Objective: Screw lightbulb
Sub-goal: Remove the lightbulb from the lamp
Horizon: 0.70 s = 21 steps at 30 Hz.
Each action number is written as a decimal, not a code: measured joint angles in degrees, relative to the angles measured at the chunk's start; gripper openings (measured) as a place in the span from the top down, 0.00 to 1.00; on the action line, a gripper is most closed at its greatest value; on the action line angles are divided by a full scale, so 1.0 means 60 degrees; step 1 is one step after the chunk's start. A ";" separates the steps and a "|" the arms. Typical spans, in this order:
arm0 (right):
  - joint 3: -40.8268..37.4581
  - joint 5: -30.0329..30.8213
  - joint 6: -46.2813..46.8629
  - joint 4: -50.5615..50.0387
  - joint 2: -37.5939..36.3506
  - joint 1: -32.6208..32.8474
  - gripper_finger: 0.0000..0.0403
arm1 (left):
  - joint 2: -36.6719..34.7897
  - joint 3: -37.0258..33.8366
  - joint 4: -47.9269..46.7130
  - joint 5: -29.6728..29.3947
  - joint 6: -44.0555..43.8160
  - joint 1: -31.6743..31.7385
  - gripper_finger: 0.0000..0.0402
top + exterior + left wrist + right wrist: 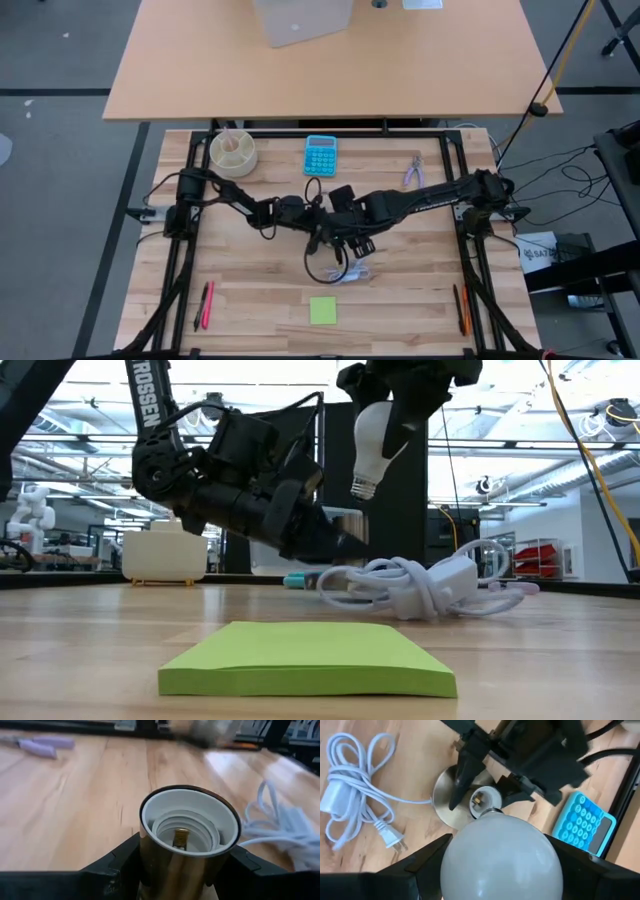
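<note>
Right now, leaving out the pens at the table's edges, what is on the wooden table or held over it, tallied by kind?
lightbulb: 1
lamp socket: 1
white cord bundle: 1
blue calculator: 1
green sticky pad: 1
round tub: 1
purple pliers: 1
Total: 7

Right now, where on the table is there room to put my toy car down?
Bare wood lies between the pink pen and the green sticky notes, and between those notes and the orange pen. The middle is crowded: both pincers, lightbulb, socket and white cord.
</note>
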 joint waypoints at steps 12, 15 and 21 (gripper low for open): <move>-0.0004 -0.0050 0.0247 -0.0240 -0.0082 0.0038 0.31 | -0.0113 0.0007 0.0237 0.0079 -0.0803 0.0002 0.37; -0.0004 -0.0073 0.0311 -0.0369 -0.0081 0.0037 0.31 | -0.0113 0.0011 0.0236 0.0087 -0.0965 -0.0007 0.31; -0.0004 -0.0094 0.0942 -0.1225 -0.0078 0.0027 0.31 | -0.0895 0.0015 -0.0787 -0.0222 -0.0767 -0.0004 0.28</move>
